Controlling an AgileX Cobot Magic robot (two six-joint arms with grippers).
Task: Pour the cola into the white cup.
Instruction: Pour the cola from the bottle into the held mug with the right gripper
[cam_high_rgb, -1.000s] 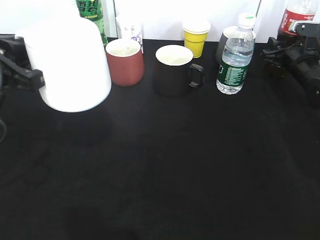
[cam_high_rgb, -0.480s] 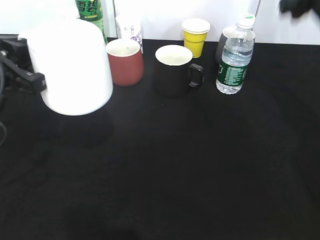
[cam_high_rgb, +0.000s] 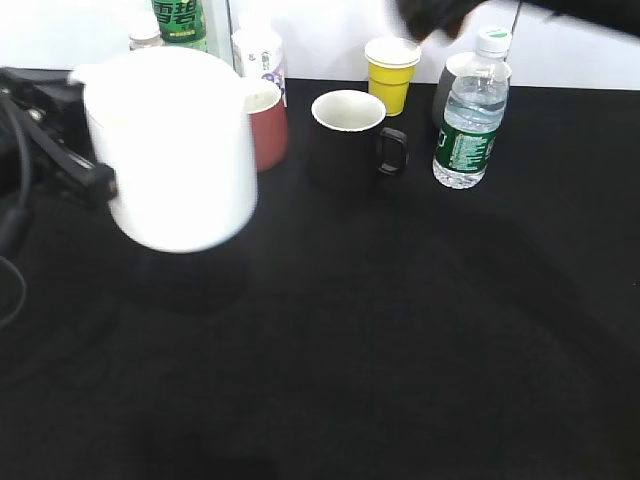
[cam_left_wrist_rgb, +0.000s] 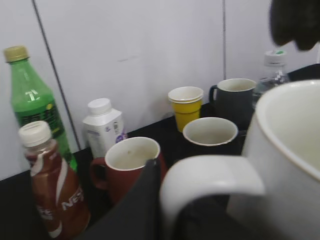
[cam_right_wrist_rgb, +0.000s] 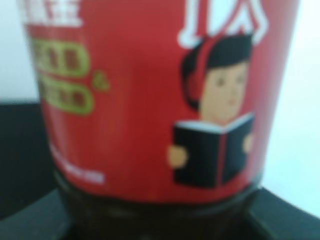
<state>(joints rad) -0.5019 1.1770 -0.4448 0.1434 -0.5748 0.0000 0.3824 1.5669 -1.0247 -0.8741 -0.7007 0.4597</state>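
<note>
The white cup (cam_high_rgb: 175, 150) hangs above the table at the left, held by its loop handle; it fills the right of the left wrist view (cam_left_wrist_rgb: 290, 150). My left gripper (cam_left_wrist_rgb: 170, 210) is shut on that handle, and its dark arm shows at the left edge of the exterior view (cam_high_rgb: 60, 150). The cola (cam_right_wrist_rgb: 150, 100) fills the right wrist view: red label above dark liquid. My right gripper (cam_right_wrist_rgb: 160, 227) holds the bottle's lower part. In the exterior view the right arm is only a dark blur at the top (cam_high_rgb: 430, 15), and the cola does not show there.
Along the back stand a maroon cup (cam_high_rgb: 268, 125), a black mug (cam_high_rgb: 350, 135), a yellow paper cup (cam_high_rgb: 391, 70), a grey mug (cam_high_rgb: 452, 75), a water bottle (cam_high_rgb: 470, 110), a white carton (cam_high_rgb: 258, 55) and a green bottle (cam_high_rgb: 180, 20). A Nescafe bottle (cam_left_wrist_rgb: 50, 185) stands beside the green one.
The white cup has moved right, toward the table's middle. The right arm with the cola has left the right edge, risen, and swung left across the top of the exterior view.
</note>
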